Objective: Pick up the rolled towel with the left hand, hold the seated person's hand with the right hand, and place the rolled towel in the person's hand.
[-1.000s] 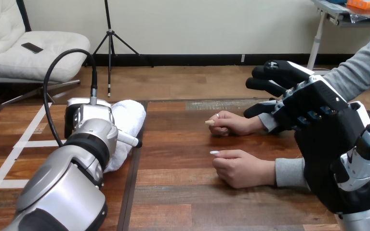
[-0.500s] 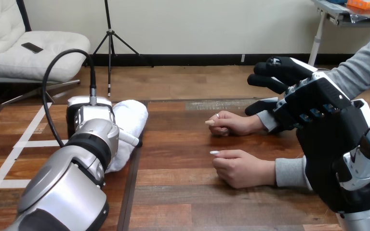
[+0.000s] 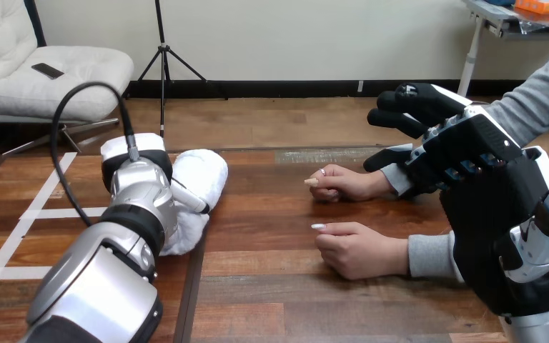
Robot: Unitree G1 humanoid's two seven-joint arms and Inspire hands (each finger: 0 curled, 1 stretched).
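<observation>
Left hand (image 3: pixel 134 151) lies against rolled towel (image 3: pixel 204 177), far left on tabletop (image 3: pixel 271 286); forearm hides it, cannot tell whether it grips; towel rests on the wood. Right hand (image 3: pixel 465 150) raised at right, relaxed and spread, holding nothing, above the wrist of person's far hand (image 3: pixel 344 184); contact unclear. Person's near hand (image 3: pixel 357 250) rests loosely curled, just nearer.

- The table (image 3: pixel 264 214) lies bare between the towel (image 3: pixel 204 179) and the person's far hand (image 3: pixel 347 184).
- A clear strip separates that hand from the person's near hand (image 3: pixel 357 250).
- The right hand (image 3: pixel 465 153), fingers loose, hangs above the far wrist, crowding that side.
</observation>
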